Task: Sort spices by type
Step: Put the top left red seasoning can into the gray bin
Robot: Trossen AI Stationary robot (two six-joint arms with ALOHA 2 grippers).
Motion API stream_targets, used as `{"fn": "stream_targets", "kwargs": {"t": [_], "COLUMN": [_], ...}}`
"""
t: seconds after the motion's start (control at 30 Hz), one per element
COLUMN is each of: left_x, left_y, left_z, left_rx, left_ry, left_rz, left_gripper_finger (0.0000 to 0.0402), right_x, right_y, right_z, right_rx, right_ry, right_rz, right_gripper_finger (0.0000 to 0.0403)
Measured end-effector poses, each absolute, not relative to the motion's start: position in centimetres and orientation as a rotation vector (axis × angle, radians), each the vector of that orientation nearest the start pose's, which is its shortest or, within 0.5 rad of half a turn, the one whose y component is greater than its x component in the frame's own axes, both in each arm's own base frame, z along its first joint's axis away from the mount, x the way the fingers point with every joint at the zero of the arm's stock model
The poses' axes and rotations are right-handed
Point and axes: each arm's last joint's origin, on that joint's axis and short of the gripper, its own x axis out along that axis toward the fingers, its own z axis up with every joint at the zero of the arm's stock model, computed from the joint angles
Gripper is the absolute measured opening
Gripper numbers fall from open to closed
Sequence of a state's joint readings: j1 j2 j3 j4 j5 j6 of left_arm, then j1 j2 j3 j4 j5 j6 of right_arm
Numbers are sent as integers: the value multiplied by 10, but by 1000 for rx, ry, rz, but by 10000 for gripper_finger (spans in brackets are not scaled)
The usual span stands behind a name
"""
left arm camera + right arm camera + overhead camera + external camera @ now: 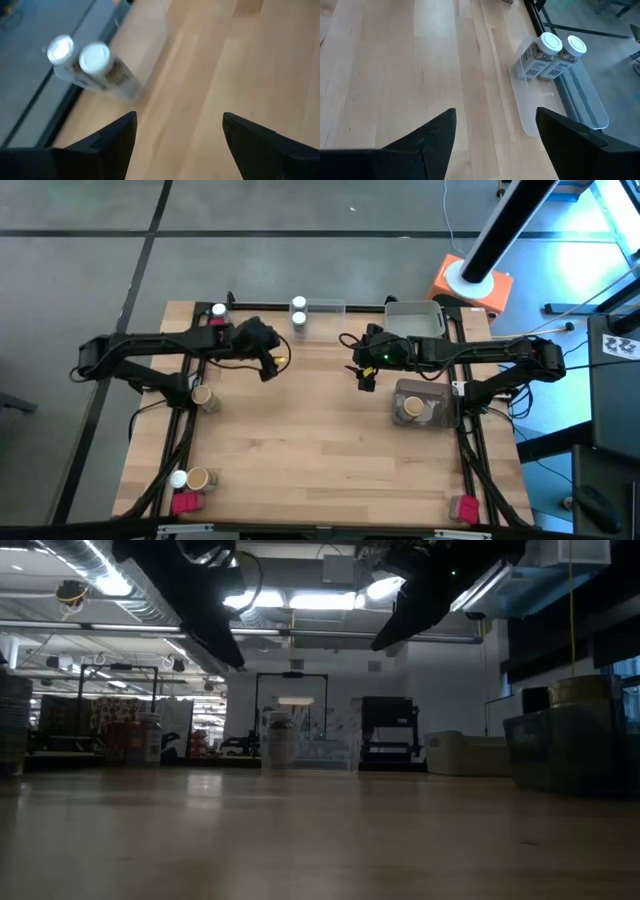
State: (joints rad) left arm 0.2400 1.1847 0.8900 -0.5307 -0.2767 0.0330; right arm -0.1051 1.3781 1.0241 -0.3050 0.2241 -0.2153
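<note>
Two grippers hovering open and empty above the table [330, 470].
The left gripper [272, 364] and right gripper [365, 376] are hanging wide near upper centre; two white-lidded jars [298, 312] are standing in a clear tray [325, 307] at the top edge, others sitting scattered at the corners.

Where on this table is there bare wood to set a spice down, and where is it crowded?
The middle of the table is bare, from below both grippers to the front edge. Crowded: the back edge, with the clear tray holding two white-lidded jars, and the front-left corner with its tan cup.
</note>
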Motion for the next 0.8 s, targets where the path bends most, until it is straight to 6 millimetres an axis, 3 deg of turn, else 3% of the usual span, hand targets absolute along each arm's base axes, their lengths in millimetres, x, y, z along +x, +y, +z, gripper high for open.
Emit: {"fn": "stream_targets", "kwargs": {"t": [0.17,0.3,0.6,0.8], "left_x": [224,216,194,178], "left_y": [57,61,88,108], "left_z": [260,258,254,252], "left_rx": [39,43,-51,-111], "left_ry": [905,914,951,1002], "left_rz": [571,814,1143,1263], "left_gripper_finger": [279,279,279,279], "right_x": [294,294,294,294], "right_y": [-38,-37,-37,-37], "right_z": [275,275,276,276], "right_rx": [-244,-245,-244,-244], "right_ry": [691,690,687,688], "right_rz": [-245,-245,-246,-245], "right_gripper_finger": [275,275,275,275]}}
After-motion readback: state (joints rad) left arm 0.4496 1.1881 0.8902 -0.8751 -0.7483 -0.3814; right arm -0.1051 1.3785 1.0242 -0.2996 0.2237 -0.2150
